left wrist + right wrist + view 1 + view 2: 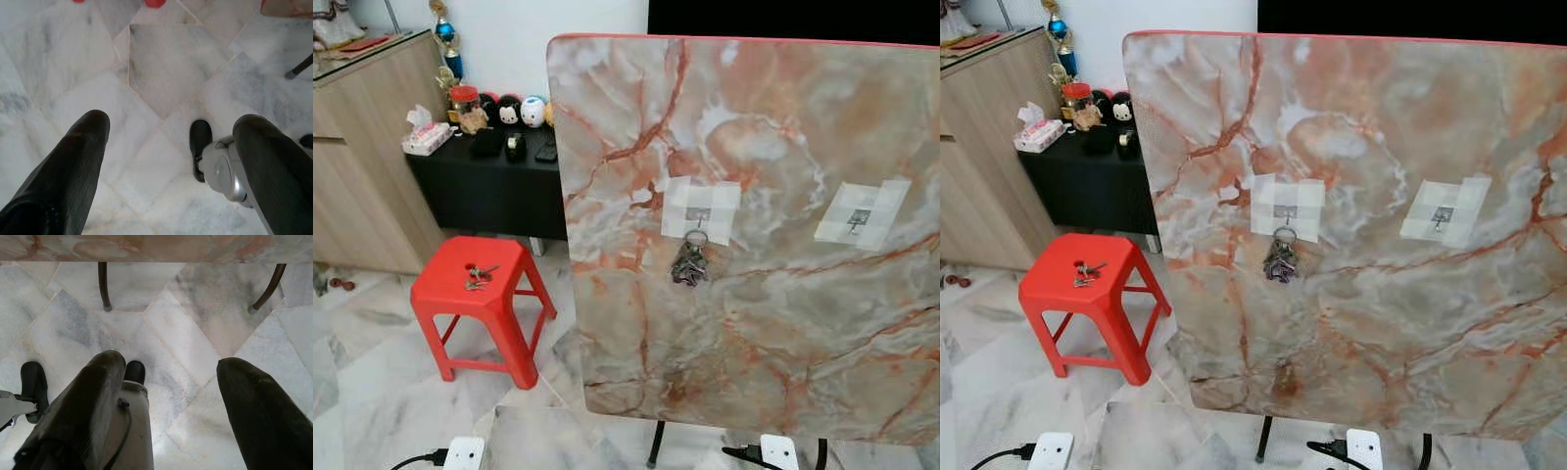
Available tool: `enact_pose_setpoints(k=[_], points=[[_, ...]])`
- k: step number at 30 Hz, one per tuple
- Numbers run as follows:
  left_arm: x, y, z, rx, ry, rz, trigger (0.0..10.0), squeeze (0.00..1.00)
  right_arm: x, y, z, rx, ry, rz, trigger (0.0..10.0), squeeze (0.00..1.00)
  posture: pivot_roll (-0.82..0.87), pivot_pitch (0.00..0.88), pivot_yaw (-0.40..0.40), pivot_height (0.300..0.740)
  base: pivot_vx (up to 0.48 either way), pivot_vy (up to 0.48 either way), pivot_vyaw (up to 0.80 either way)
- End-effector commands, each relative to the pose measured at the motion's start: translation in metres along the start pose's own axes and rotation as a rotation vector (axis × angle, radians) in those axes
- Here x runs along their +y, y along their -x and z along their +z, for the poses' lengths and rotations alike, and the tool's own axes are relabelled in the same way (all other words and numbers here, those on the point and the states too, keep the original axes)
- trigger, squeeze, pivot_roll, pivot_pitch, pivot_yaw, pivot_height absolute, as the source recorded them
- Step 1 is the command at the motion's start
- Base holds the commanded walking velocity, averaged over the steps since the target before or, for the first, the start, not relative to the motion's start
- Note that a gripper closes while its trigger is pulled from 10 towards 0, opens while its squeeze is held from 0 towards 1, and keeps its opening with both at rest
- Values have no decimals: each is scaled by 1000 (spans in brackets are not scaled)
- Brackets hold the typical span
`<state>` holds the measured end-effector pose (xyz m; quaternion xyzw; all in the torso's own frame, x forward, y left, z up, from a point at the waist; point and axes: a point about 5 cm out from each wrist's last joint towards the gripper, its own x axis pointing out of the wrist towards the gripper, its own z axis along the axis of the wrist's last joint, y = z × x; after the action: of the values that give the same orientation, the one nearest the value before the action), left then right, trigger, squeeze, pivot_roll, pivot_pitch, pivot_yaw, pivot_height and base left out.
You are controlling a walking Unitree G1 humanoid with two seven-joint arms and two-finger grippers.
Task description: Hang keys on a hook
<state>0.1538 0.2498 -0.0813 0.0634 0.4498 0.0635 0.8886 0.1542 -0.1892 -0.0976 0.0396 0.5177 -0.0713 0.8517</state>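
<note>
Keys (689,264) hang on left hook (697,215), mid-board (803,323).

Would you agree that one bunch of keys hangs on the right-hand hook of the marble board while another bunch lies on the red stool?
Not quite: the hanging bunch of keys is on the left-hand hook; the right-hand hook is bare, as the left eye view shows. The second bunch does lie on the red stool.

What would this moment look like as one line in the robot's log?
key bunch: hanging on left hook | right hook: bare | second keys: on red stool | left pincer: open, idle | right pincer: open, idle
</note>
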Motion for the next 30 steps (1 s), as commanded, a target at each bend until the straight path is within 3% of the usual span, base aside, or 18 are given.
enact_pose_setpoints(k=[1, 9, 18, 30], points=[[-4, 1, -8, 39, 7, -15, 10000, 0, -4, 0, 3, -12, -32, -14, 10000, 0, 68, 0, -25, 740, 0, 442, 0], [-13, 2, -12, 44, 7, -36, 10000, 0, -7, 0, 5, -22, -95, -46, 10000, 0, 71, 0, -7, 740, 0, 443, 0], [-4, 3, -15, 57, 16, -22, 10000, 0, 6, -1, 3, -11, -11, 9, 10000, 0, 67, 0, 3, 740, 0, 465, 0], [-10, 3, -19, 86, 28, -21, 10000, 0, -10, 0, 6, -18, -24, -3, 10000, 0, 76, 0, -2, 740, 0, 480, 0]])
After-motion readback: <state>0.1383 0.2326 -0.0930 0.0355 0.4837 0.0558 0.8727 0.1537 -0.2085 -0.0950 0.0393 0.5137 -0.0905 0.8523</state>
